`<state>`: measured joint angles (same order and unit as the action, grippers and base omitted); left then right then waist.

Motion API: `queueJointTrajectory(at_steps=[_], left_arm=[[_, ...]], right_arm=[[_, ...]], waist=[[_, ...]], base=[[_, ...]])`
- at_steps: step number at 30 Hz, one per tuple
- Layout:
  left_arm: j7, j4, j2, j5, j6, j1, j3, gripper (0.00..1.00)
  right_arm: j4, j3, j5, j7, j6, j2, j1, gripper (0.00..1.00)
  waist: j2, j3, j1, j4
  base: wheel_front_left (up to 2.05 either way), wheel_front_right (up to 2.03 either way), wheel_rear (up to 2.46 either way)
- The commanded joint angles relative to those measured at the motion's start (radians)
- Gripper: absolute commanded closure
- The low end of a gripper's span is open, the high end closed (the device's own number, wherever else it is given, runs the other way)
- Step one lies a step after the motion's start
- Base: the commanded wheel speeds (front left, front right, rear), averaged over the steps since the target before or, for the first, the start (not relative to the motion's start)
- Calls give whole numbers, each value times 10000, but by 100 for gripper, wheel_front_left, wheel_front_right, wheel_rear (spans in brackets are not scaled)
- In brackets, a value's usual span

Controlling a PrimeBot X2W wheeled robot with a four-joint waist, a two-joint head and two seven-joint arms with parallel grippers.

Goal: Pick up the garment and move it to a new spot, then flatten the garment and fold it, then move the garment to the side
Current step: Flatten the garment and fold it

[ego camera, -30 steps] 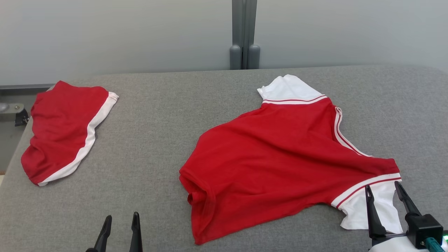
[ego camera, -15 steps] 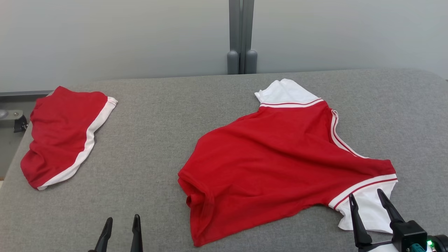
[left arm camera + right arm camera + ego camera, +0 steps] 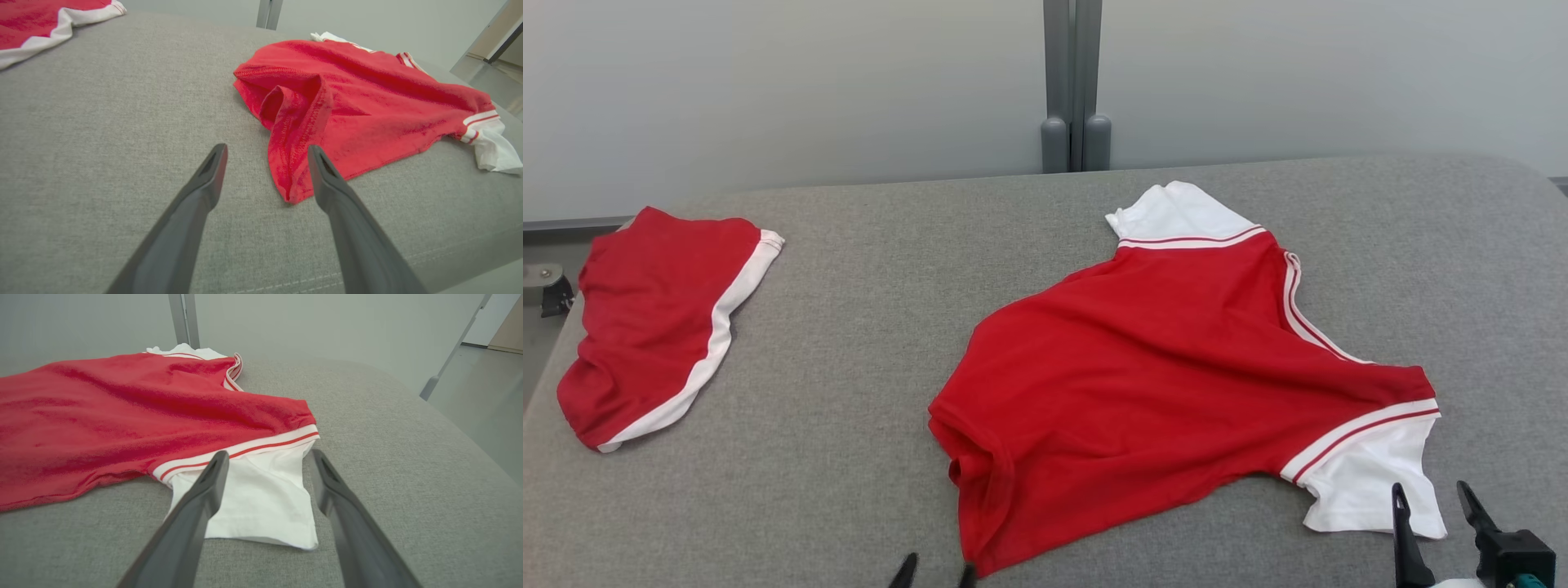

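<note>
The soft red T-shirt with white sleeves (image 3: pixel 1176 376) lies wrinkled on the grey cloth table (image 3: pixel 866 327), so smoothing and folding seem left to do, and the left gripper (image 3: pixel 266 150) and right gripper (image 3: pixel 267 455) hold nothing, their fingers spread wide.

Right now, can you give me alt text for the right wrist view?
The right gripper, jaws open, points at the white sleeve of a red T-shirt lying rumpled on a grey fabric table. A pale wall stands behind it.

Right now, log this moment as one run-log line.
red shirt: rumpled on grey table, unheld | left gripper: open, by its hem corner | right gripper: open, by its white sleeve
</note>
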<state>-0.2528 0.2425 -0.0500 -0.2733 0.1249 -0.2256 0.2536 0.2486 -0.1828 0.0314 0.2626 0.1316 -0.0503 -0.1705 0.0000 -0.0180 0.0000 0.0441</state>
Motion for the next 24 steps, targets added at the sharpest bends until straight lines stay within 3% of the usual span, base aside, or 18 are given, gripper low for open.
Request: queueJointTrajectory(at_steps=[1, 4, 12, 24], left_arm=[[147, 191, -71, 60, 47, 483, 370, 0], [594, 527, -135, -242, 55, 853, 1096, 0], [1633, 1062, -319, -787, 63, 1497, 1535, 0], [1899, 1820, -374, -910, -188, 1928, 1545, 0]], right_arm=[[309, -152, 300, -9, -17, -3, 375, 0], [965, -455, 676, -702, -18, -9, 738, 0], [1598, -1032, 1382, -2583, -18, -28, 1660, 0], [2335, -1049, 1557, -3101, -18, -23, 2120, 0]], waist=[[0, 12, 0, -38], [0, 82, 0, -119], [0, 600, 0, -301], [0, 1047, 0, -195]], base=[[0, 0, 0], [0, 0, 0], [0, 0, 0], [0, 0, 0]])
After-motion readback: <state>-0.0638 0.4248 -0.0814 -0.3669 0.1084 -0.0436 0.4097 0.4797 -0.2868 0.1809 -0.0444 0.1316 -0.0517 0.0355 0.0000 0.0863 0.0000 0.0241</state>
